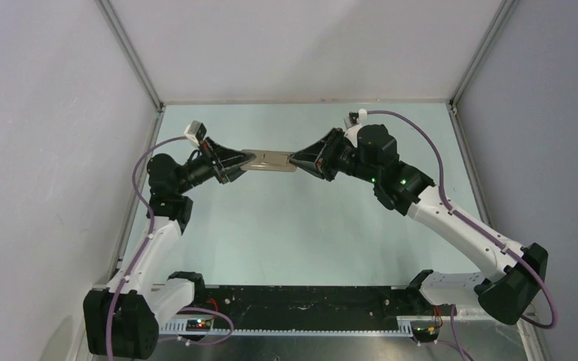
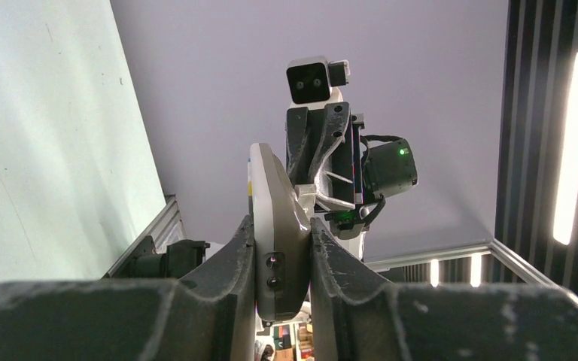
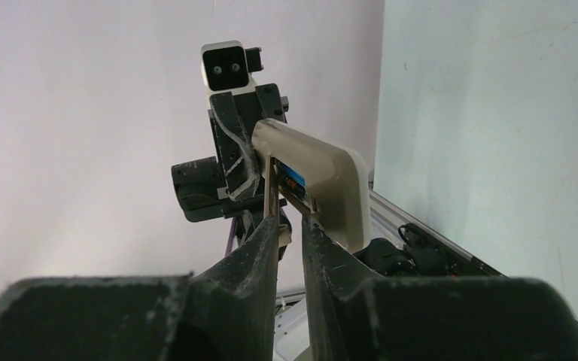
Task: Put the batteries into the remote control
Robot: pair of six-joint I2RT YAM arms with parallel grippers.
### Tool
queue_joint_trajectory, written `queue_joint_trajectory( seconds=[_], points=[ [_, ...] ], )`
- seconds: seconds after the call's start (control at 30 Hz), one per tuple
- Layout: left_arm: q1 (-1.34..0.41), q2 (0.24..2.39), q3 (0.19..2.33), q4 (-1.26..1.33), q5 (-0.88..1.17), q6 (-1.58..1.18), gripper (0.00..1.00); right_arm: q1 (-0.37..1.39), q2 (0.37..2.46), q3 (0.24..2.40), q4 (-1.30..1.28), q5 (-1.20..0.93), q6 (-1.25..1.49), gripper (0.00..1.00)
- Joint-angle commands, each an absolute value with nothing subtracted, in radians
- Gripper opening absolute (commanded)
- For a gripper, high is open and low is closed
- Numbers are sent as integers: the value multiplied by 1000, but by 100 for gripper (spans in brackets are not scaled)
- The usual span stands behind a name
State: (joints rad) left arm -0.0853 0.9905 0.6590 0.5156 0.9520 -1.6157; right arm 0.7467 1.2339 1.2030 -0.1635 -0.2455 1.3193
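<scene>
The remote control [image 1: 269,160] hangs in the air over the back of the table, held level between both arms. My left gripper [image 1: 247,163] is shut on its left end; in the left wrist view the grey handset [image 2: 275,218] stands edge-on, clamped between both pads. My right gripper [image 3: 290,218] is at the other end, its jaws a narrow gap apart. A thin tan flap [image 3: 271,188] rests on the left fingertip, and the right fingertip touches the end of the remote [image 3: 331,180]. A bright blue battery [image 3: 295,177] shows in the open slot. A dark battery is visible.
The pale green table [image 1: 286,233] is boxed in by white walls and aluminium posts [image 1: 132,56]. A black rail [image 1: 301,301] runs along the near edge between the arm bases. Each wrist view faces the other arm's camera [image 2: 308,81].
</scene>
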Motion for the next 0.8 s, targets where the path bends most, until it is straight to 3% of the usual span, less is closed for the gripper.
queue_joint_trajectory(
  seconds=[0.0, 0.3, 0.67, 0.77],
  points=[
    [-99, 982, 655, 611, 1026, -1592, 0, 759, 1256, 1192, -210, -254, 1285, 22],
    [-98, 986, 629, 611, 1027, -1588, 0, 757, 1237, 1192, -229, -210, 1269, 29],
    [-99, 998, 616, 611, 1020, -1604, 0, 747, 1238, 1192, -268, -202, 1282, 20],
    [-98, 1001, 618, 611, 1019, -1605, 0, 746, 1234, 1193, -284, -194, 1273, 22]
  ],
)
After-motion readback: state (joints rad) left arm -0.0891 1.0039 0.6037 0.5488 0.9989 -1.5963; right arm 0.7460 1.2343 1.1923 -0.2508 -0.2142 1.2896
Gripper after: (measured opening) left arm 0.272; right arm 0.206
